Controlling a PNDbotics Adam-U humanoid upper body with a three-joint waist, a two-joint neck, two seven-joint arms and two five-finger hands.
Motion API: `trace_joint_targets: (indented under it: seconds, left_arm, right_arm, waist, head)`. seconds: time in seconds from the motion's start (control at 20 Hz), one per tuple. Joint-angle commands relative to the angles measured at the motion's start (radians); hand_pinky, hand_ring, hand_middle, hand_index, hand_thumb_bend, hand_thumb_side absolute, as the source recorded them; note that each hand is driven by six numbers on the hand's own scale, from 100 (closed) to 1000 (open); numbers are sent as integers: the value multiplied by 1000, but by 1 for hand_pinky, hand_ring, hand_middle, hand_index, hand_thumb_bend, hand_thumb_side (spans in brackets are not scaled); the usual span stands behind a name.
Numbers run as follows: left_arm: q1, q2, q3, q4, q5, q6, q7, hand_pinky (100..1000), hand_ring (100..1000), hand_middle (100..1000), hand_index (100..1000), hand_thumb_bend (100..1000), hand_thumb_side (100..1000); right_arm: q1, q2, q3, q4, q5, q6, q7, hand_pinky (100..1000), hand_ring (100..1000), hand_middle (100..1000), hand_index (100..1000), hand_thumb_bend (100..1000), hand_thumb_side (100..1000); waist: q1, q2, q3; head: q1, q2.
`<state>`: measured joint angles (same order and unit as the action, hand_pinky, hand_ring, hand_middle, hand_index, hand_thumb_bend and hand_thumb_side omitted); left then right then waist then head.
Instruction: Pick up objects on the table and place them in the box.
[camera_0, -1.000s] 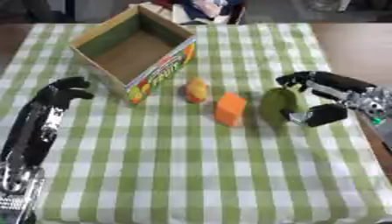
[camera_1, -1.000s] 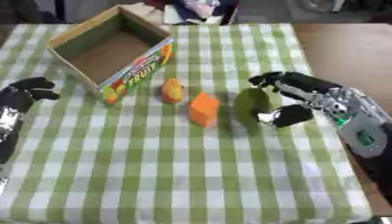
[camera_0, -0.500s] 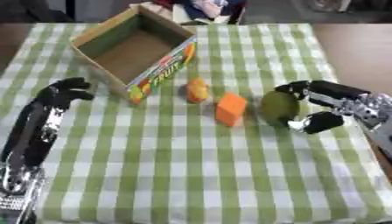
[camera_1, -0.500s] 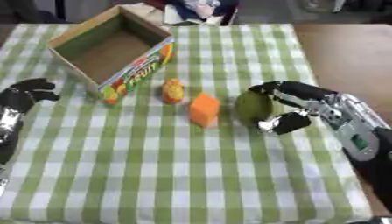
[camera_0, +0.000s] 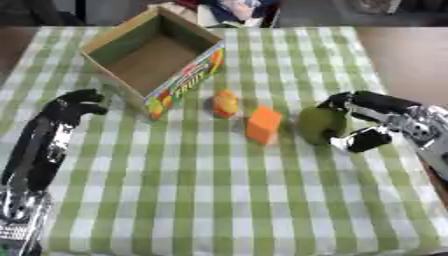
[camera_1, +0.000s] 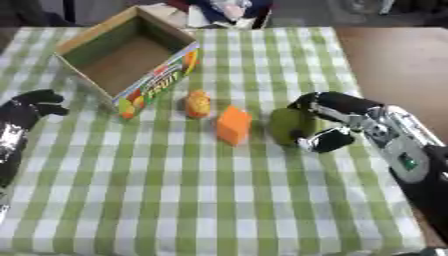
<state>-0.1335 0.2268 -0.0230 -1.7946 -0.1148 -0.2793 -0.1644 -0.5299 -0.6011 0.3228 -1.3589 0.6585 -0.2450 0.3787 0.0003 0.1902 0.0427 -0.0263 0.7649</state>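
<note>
The right hand (camera_1: 337, 125) reaches in from the right side. Its fingers and thumb curl around a green fruit (camera_1: 289, 126) that sits on the counter (camera_1: 210, 200). Just beside the fruit is an orange block (camera_1: 234, 125), and next to that a small yellow-orange fruit (camera_1: 198, 103). The box (camera_1: 131, 55) is open, at the far left. The left hand (camera_0: 77, 102) rests near the box with its fingers curled, holding nothing.
</note>
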Motion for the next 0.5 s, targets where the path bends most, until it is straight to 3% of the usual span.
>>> trace_joint_targets:
  seconds: [0.05,0.2,0.25,0.3,0.5]
  left_arm:
    - [-6,18,0,-13,-3,-2,-1,845,679,707,829,100,888]
    - [-6,18,0,-13,-3,-2,-1,845,679,707,829,100,888]
    - [-6,18,0,-13,-3,-2,0,845,679,707,829,100,888]
    - [-5,19,0,-13,-3,-2,0,845,679,707,829,100,888]
    - [-4,20,0,-13,-2,-3,-1,844,678,706,829,100,887]
  right_arm:
    - [-20,-14,-18,-25,20,21,-109,648,676,481,625,100,141]
    - [-30,-13,-26,-42,22,46,-218,609,619,383,507,100,100]
    - [-33,-13,-26,-47,20,53,-244,609,619,383,507,100,100]
    - [-41,-14,-28,-58,17,58,-269,587,592,320,439,100,100]
    - [-86,-22,-33,-109,-20,84,-326,571,577,292,409,100,100]
  waist:
    - [2,-13,-2]
    - [2,-13,-2]
    - [2,-13,-3]
    - [3,-14,-3]
    - [3,-17,-4]
  head:
    - [4,5]
    - [5,5]
    - [5,5]
    - [6,5]
    - [8,5]
